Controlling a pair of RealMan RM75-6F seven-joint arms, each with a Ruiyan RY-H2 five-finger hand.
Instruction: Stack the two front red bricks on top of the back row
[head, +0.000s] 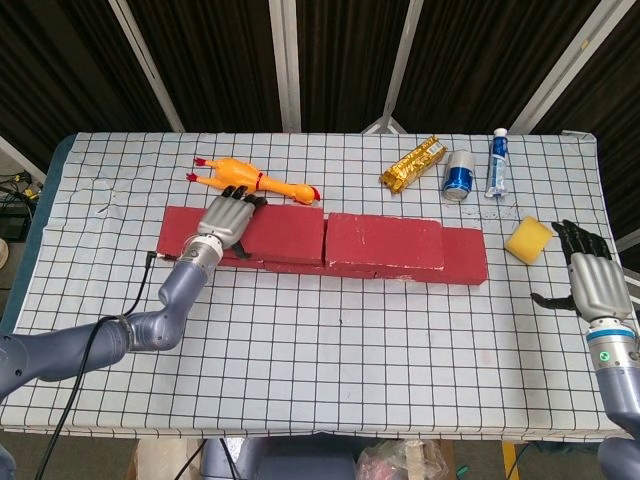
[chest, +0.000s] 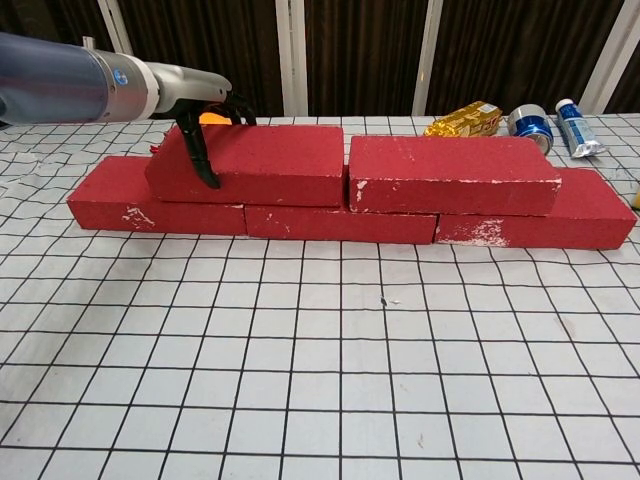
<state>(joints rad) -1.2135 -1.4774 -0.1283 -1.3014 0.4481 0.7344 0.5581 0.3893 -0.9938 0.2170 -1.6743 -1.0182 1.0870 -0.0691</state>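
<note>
Both upper bricks are already seen lying on the back row (chest: 340, 222), so the stacking is judged nearly finished; what is left appears to be the release of the left brick (chest: 255, 165) and perhaps a small nudge to square it. That brick is gripped by the left hand (head: 222, 222), whose fingers (chest: 203, 152) are wrapped over its left end, the thumb down the front face and the rest over the top and back edge. To the right of those fingers the brick runs lengthwise along the row, its long axis left to right across the tabletop (head: 330, 360), its far end just beside or touching the right brick (chest: 452, 172); a slight tilt is suggested. The right hand (head: 588, 280) is held well apart, with nothing in it and the fingers loosely spread, near a yellow sponge (head: 528, 240)
</note>
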